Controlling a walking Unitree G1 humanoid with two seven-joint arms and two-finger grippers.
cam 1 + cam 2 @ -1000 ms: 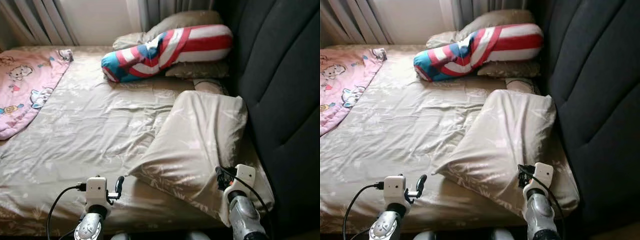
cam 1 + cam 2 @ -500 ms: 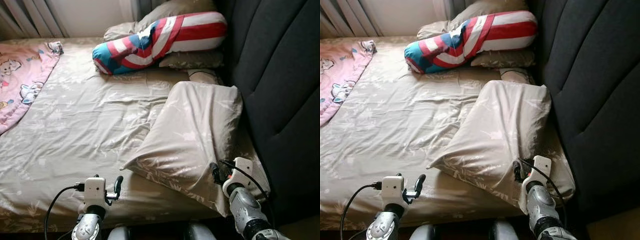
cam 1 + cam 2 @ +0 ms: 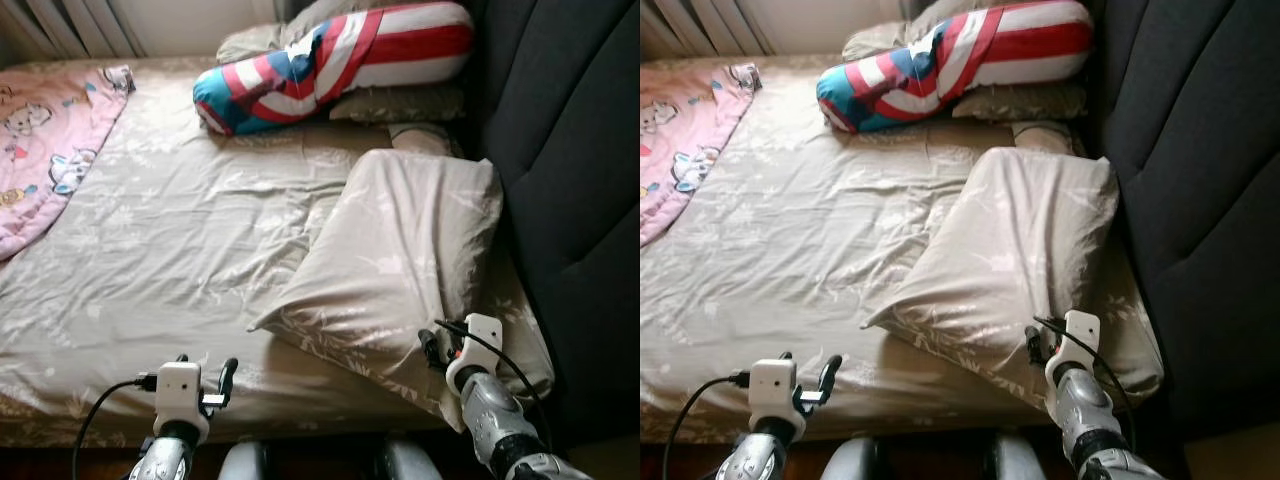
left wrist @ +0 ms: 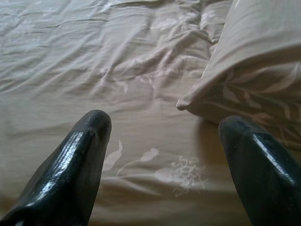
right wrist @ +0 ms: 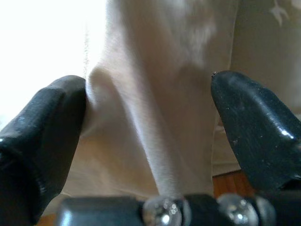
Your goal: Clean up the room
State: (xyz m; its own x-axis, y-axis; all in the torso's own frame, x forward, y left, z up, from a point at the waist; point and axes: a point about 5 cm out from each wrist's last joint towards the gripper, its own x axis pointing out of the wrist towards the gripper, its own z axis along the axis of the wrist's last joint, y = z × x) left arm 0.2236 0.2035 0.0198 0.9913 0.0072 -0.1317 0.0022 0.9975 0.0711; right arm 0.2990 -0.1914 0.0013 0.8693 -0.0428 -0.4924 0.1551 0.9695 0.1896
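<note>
Right gripper at pillow near edge, fingers apart w/ fabric between, seemingly touching. Left gripper fingers apart over bed, beside pillow corner.

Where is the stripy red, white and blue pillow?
The stripy pillow lies at the far end of the bed, beside the dark headboard, beyond the beige pillow.

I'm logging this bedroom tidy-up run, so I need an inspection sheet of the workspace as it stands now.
Surface: bed under a rumpled beige sheet.
Job's things: beige pillow propped aslant near the headboard.
Clutter: striped bolster on the far pillows; pink blanket at the far left.
Grippers: right gripper open, fingers either side of a pillow fold; left gripper open above the sheet.
Cables: black leads at both wrists.
Surroundings: curtains.
</note>
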